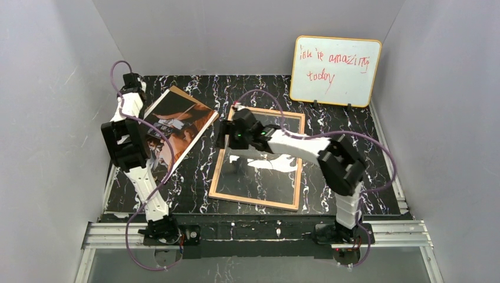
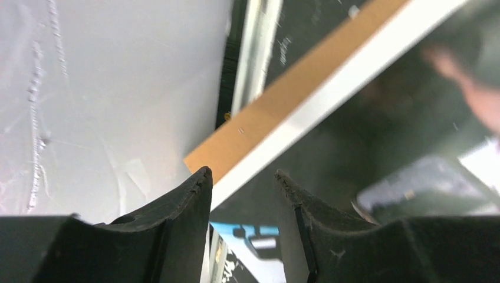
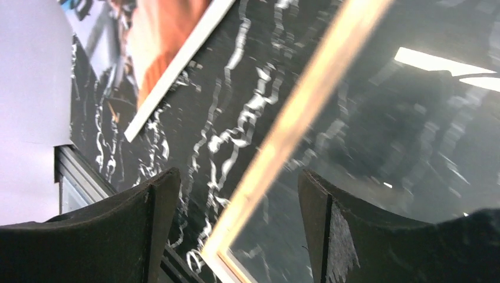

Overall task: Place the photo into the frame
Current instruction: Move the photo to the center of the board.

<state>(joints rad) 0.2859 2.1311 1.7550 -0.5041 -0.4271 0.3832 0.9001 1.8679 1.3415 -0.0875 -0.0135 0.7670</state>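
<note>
The photo [image 1: 177, 121] lies at the left of the table on a brown backing board [image 2: 283, 94], turned at an angle. In the left wrist view its white border and dark picture [image 2: 365, 118] run past the fingertips. My left gripper [image 1: 132, 85] [image 2: 240, 174] hangs at the photo's far left edge, close to the wall, with its jaws apart and nothing pinched between them. The frame [image 1: 253, 201] lies flat in the middle, tan side up, its pane reflecting light. Open over the frame's left rail [image 3: 295, 112] is my right gripper [image 1: 227, 132] [image 3: 239, 173]. The photo's orange part [image 3: 165, 35] shows beyond it.
An orange-rimmed whiteboard [image 1: 335, 71] with red writing leans on the back wall at the right. Grey walls close in the left, back and right sides. The dark marbled tabletop [image 1: 194, 171] shows between photo and frame.
</note>
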